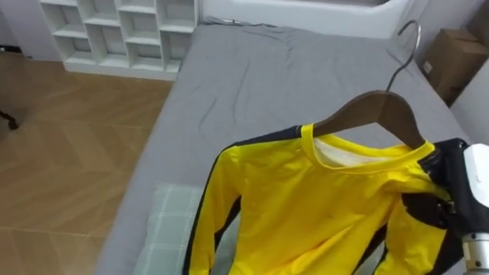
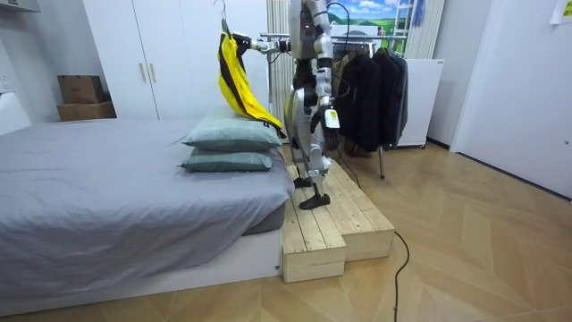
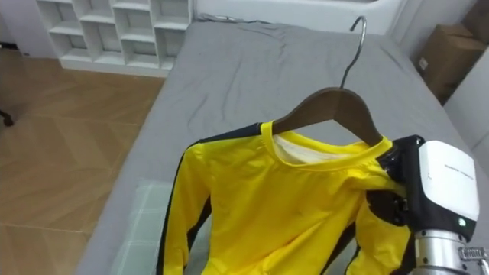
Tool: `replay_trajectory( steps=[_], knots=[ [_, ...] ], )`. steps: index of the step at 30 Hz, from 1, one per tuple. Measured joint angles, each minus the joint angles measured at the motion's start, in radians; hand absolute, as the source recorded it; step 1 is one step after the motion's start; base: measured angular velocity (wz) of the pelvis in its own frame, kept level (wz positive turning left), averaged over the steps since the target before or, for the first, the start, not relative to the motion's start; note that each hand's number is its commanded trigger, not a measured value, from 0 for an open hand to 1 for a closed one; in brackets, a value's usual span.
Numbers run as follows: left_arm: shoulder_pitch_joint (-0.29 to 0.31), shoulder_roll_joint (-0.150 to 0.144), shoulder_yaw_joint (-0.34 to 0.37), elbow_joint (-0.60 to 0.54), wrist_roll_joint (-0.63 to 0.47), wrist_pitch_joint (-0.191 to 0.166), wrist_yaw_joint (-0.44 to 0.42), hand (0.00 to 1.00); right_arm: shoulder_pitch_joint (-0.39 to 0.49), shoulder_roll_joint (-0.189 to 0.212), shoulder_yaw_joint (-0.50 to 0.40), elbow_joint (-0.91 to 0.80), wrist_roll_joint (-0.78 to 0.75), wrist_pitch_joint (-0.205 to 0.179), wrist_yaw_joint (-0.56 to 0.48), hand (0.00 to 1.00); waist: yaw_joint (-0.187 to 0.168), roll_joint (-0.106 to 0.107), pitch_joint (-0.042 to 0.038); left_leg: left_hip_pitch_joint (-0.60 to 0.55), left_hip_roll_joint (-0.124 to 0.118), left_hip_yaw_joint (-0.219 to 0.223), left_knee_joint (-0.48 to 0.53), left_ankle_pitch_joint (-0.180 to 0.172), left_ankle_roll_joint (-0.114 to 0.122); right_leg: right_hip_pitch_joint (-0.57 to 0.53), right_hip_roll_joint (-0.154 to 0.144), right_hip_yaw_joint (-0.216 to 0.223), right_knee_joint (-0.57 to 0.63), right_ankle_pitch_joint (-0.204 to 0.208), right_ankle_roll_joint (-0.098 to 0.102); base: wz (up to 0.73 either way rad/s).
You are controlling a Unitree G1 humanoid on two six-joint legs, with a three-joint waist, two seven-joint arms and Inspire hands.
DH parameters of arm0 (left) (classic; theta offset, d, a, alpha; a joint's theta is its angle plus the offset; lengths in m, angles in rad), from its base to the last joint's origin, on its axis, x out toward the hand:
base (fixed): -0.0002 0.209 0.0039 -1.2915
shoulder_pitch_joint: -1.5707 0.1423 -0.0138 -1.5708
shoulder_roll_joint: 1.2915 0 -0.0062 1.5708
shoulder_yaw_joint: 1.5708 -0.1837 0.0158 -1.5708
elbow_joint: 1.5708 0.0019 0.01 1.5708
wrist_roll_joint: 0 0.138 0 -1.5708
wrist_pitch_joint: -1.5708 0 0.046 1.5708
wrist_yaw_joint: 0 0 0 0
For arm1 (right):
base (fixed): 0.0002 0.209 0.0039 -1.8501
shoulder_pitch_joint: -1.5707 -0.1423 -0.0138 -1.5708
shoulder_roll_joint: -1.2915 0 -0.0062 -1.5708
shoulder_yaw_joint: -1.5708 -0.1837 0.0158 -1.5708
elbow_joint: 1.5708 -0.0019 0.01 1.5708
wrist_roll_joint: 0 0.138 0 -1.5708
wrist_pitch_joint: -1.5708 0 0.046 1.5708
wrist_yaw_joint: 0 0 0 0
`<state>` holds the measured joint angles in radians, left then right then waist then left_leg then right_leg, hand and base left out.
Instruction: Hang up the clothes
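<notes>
We see right hand (image 3: pixel 428 191) clamped on shirt (image 3: pixel 283 206) shoulder, over hanger (image 3: pixel 336 107) end. Shirt hangs left of hand, above bed (image 3: pixel 229 76) edge; hook (image 3: pixel 354 59) free, up-left of hand. Open floor (image 3: pixel 61 153) further left.

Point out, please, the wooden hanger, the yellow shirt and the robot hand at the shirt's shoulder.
wooden hanger (image 3: pixel 328 103), right eye view, on its wooden arch.
yellow shirt (image 3: pixel 290 206), right eye view, on the chest.
right robot hand (image 3: pixel 442 179), right eye view, on its white back.
</notes>
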<state>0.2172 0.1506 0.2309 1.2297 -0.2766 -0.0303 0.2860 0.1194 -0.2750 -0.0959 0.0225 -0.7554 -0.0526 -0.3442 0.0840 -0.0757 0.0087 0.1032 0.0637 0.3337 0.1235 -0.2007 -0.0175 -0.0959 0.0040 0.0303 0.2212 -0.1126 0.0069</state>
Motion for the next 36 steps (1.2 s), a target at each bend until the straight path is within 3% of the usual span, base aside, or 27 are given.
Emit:
replay_trajectory(
  steps=[1,2,3,4,5,6,8,9,11,13,15,17,19,20,21,22,24,25,27,28,30,31,33,34,35,36],
  knots=[
    [-0.002,0.001,0.000,0.002,0.006,0.000,-0.001,0.00,0.000,0.004,0.000,-0.001,-0.002,0.000,0.009,1.00,0.000,0.001,-0.0002,0.001,0.005,0.027,0.002,-0.004,-0.002,-0.010,0.005,0.002,0.001,0.007,-0.002,-1.28],
    [-0.002,0.004,0.000,0.003,0.006,0.000,-0.007,0.00,-0.003,0.015,0.001,-0.001,-0.009,0.000,0.022,1.00,0.009,0.005,0.0020,0.013,0.017,0.094,0.003,-0.014,-0.007,-0.028,0.022,-0.015,0.001,0.023,-0.014,-1.62],
    [-0.004,0.007,0.000,0.009,0.005,0.004,-0.008,0.00,-0.006,0.024,0.010,-0.004,-0.023,0.002,0.025,1.00,0.015,0.012,0.0014,0.025,0.033,0.172,0.009,-0.033,-0.016,-0.044,0.034,-0.077,0.000,0.039,-0.034,-1.74],
    [-0.006,0.009,0.000,0.009,0.005,0.007,-0.008,0.00,-0.006,0.027,0.018,-0.005,-0.030,0.002,0.025,1.00,0.016,0.012,0.0015,0.031,0.043,0.205,0.011,-0.038,-0.020,-0.051,0.033,-0.128,0.000,0.045,-0.046,-1.82],
    [-0.006,0.016,0.000,0.016,0.005,0.012,-0.007,0.00,-0.005,0.029,0.031,-0.005,-0.040,0.003,0.025,1.00,0.015,0.017,0.0013,0.041,0.052,0.266,0.019,-0.050,-0.029,-0.060,0.029,-0.231,0.001,0.059,-0.070,-1.61],
    [-0.022,0.023,0.000,0.035,0.005,0.020,-0.007,0.00,-0.003,0.035,0.036,-0.005,-0.051,0.004,0.029,1.00,0.008,0.022,0.0052,0.052,0.058,0.322,0.032,-0.065,-0.034,-0.068,0.027,-0.307,0.002,0.068,-0.089,-1.49],
    [-0.043,0.028,0.000,0.053,0.005,0.028,-0.008,0.00,0.001,0.051,0.036,-0.004,-0.078,0.008,0.030,1.00,-0.005,0.034,0.0109,0.062,0.064,0.393,0.045,-0.090,-0.044,-0.079,0.033,-0.346,0.006,0.071,-0.111,-1.22],
    [-0.058,0.032,-0.002,0.055,0.005,0.032,-0.009,0.00,0.005,0.056,0.036,0.001,-0.074,0.012,0.033,1.00,-0.016,0.039,0.0117,0.069,0.065,0.437,0.049,-0.100,-0.049,-0.089,0.042,-0.325,0.016,0.072,-0.116,-1.06],
    [-0.074,0.040,-0.022,0.053,0.007,0.033,-0.015,0.00,0.012,0.056,0.038,0.005,-0.059,0.012,0.042,1.00,-0.029,0.042,0.0109,0.081,0.065,0.480,0.056,-0.107,-0.056,-0.097,0.059,-0.282,0.022,0.075,-0.122,-0.77],
    [-0.084,0.042,-0.041,0.035,0.015,0.035,-0.024,0.00,0.020,0.059,0.042,0.009,-0.054,0.011,0.044,1.00,-0.058,0.043,0.0089,0.084,0.074,0.489,0.080,-0.115,-0.060,-0.097,0.068,-0.264,0.024,0.075,-0.124,-0.41],
    [-0.091,0.041,-0.052,0.013,0.015,0.062,-0.034,0.00,0.026,0.060,0.062,0.010,-0.054,0.010,0.059,1.00,-0.078,0.042,0.0074,0.098,0.082,0.517,0.104,-0.119,-0.066,-0.093,0.084,-0.237,0.028,0.074,-0.126,-0.39],
    [-0.084,0.046,-0.067,0.008,0.016,0.084,-0.033,0.00,0.031,0.065,0.080,0.010,-0.054,0.008,0.071,1.00,-0.096,0.040,0.0059,0.096,0.105,0.514,0.163,-0.136,-0.070,-0.093,0.088,-0.232,0.045,0.058,-0.135,-0.23],
    [-0.075,0.061,-0.091,0.007,0.031,0.099,-0.033,0.00,0.033,0.069,0.084,0.024,-0.054,0.002,0.077,1.00,-0.112,0.025,0.0023,0.075,0.134,0.500,0.288,-0.140,-0.069,-0.104,0.086,-0.223,0.085,0.023,-0.141,-0.12],
    [-0.069,0.064,-0.096,0.007,0.038,0.106,-0.030,0.00,0.032,0.068,0.084,0.038,-0.049,-0.003,0.078,1.00,-0.110,0.023,0.0000,0.050,0.164,0.442,0.399,-0.137,-0.064,-0.096,0.088,-0.211,0.102,0.002,-0.145,-0.29],
    [-0.066,0.064,-0.100,0.007,0.054,0.113,-0.023,0.00,0.031,0.068,0.087,0.041,-0.041,-0.002,0.079,1.00,-0.103,0.027,0.0018,0.020,0.182,0.359,0.504,-0.122,-0.040,-0.093,0.098,-0.170,0.129,-0.017,-0.142,-0.38],
    [-0.061,0.063,-0.101,0.007,0.054,0.116,-0.017,0.00,0.028,0.069,0.096,0.041,-0.041,-0.002,0.079,1.00,-0.102,0.028,0.0023,0.003,0.188,0.327,0.553,-0.107,-0.032,-0.093,0.105,-0.148,0.142,-0.024,-0.144,-0.78],
    [-0.035,0.053,-0.102,0.010,0.050,0.126,0.012,0.00,0.014,0.067,0.148,0.045,-0.042,-0.007,0.079,1.00,-0.095,0.025,0.0046,-0.082,0.192,0.183,0.712,-0.021,-0.014,-0.079,0.122,-0.043,0.163,-0.024,-0.160,-1.18],
    [-0.032,0.051,-0.102,0.011,0.047,0.128,0.019,0.00,0.018,0.066,0.153,0.048,-0.042,-0.006,0.079,1.00,-0.090,0.025,0.0044,-0.091,0.180,0.150,0.708,-0.034,-0.011,-0.076,0.129,-0.017,0.163,-0.019,-0.163,-1.21],
    [-0.030,0.053,-0.092,0.011,0.045,0.130,0.047,0.00,0.021,0.070,0.164,0.072,-0.029,0.004,0.078,1.00,-0.075,0.003,0.0108,-0.101,0.146,0.097,0.635,-0.083,-0.036,-0.084,0.144,0.063,0.170,-0.018,-0.157,-0.97],
    [-0.030,0.053,-0.089,0.010,0.045,0.132,0.056,0.00,0.022,0.070,0.166,0.075,-0.027,0.006,0.078,1.00,-0.076,-0.001,0.0110,-0.102,0.135,0.074,0.611,-0.086,-0.040,-0.087,0.157,0.095,0.166,-0.017,-0.160,-0.61],
    [-0.023,0.045,-0.079,0.010,0.044,0.134,0.087,0.00,0.029,0.069,0.172,0.082,-0.025,0.011,0.078,1.00,-0.071,-0.009,0.0090,-0.095,0.060,-0.048,0.439,-0.101,-0.034,-0.080,0.220,0.290,0.129,0.012,-0.150,-0.46],
    [-0.021,0.040,-0.082,0.009,0.044,0.135,0.096,0.00,0.029,0.066,0.177,0.084,-0.022,0.011,0.076,1.00,-0.068,-0.011,0.0080,-0.094,0.040,-0.076,0.390,-0.101,-0.034,-0.072,0.230,0.343,0.111,0.023,-0.146,-0.45],
    [-0.024,0.014,-0.120,0.007,0.046,0.142,0.121,0.00,0.025,0.048,0.200,0.115,-0.014,0.009,0.063,1.00,-0.048,-0.009,0.0055,-0.084,-0.061,-0.156,0.185,-0.088,-0.018,-0.003,0.242,0.612,-0.006,0.110,-0.110,-0.47],
    [-0.024,0.005,-0.130,0.007,0.046,0.144,0.125,0.00,0.021,0.046,0.205,0.127,-0.014,0.009,0.062,1.00,-0.044,-0.005,0.0042,-0.078,-0.083,-0.175,0.132,-0.072,-0.001,0.020,0.242,0.689,-0.036,0.128,-0.095,-0.53],
    [-0.027,-0.013,-0.139,0.007,0.046,0.145,0.126,0.00,0.021,0.040,0.208,0.142,-0.012,0.010,0.056,1.00,-0.028,0.000,0.0049,-0.075,-0.131,-0.211,0.036,-0.028,0.027,0.045,0.242,0.835,-0.070,0.157,-0.067,-0.62],
    [-0.029,-0.023,-0.142,0.003,0.047,0.152,0.124,0.00,0.018,0.039,0.212,0.151,-0.010,0.011,0.050,1.00,-0.012,0.009,0.0048,-0.080,-0.169,-0.257,-0.028,0.024,0.042,0.050,0.249,0.954,-0.080,0.186,-0.052,-0.63]
  ],
)
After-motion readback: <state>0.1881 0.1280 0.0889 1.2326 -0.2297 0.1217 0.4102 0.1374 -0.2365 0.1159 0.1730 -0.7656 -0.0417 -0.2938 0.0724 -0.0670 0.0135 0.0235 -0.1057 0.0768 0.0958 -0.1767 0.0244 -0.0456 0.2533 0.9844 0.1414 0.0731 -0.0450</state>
